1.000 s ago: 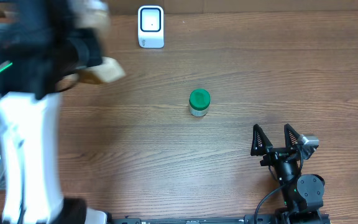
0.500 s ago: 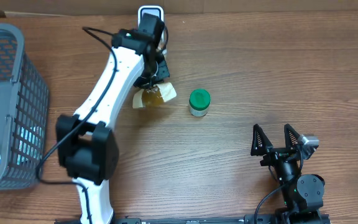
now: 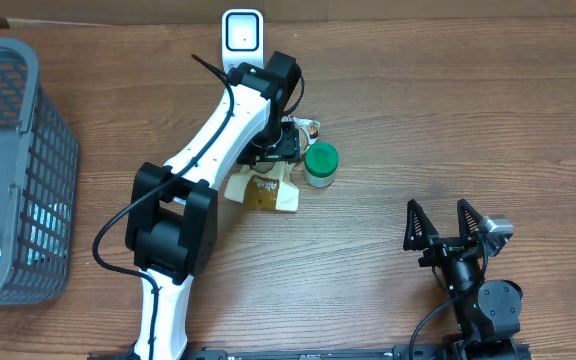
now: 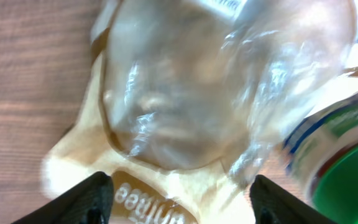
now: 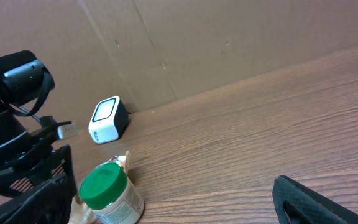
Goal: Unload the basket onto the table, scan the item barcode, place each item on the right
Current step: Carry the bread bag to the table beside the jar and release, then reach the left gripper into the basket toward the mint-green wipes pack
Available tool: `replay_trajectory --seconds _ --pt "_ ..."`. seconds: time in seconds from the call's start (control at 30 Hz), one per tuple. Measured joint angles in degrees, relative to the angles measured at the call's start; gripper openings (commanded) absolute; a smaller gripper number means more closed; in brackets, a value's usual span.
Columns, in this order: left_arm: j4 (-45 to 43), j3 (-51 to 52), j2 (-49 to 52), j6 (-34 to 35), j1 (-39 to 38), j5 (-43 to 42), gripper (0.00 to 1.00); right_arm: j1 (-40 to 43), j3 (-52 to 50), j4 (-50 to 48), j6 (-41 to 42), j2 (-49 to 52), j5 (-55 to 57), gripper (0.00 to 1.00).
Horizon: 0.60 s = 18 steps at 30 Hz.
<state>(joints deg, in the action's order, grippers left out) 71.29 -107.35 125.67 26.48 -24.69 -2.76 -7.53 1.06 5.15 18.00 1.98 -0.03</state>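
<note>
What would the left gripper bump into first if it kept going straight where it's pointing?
Most likely the clear-and-tan bag, which lies right ahead of the left gripper. The green-lidded jar sits off to the side, so the gripper would probably miss it.

The overhead camera looks straight down on the whole table [image 3: 418, 110], with the scanner [image 3: 242, 42] at its far edge. The left wrist camera faces down, very close over a clear bag [image 4: 216, 81]. The right wrist camera sits low, looking across the table. It shares the scanner and jar [image 3: 320, 163] with the overhead.
</note>
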Motion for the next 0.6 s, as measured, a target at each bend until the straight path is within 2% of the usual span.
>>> replay_trajectory --seconds 0.1,0.3,0.47,0.6 --pt "3.58 -1.84 -0.07 -1.16 0.74 0.28 0.72 0.0 0.0 -0.02 -0.02 0.0 -0.02 1.0" --pt "9.73 -13.33 -4.87 -3.17 4.37 1.27 0.7 0.0 0.0 -0.02 -0.04 0.0 0.0 1.0" --pt "13.33 -21.77 -18.45 -4.72 11.13 3.08 0.71 0.0 0.0 -0.02 -0.04 0.0 0.0 1.0" --pt "17.25 -23.89 -30.77 -5.77 21.86 5.25 0.72 0.0 0.0 0.0 0.0 0.0 -0.02 1.0"
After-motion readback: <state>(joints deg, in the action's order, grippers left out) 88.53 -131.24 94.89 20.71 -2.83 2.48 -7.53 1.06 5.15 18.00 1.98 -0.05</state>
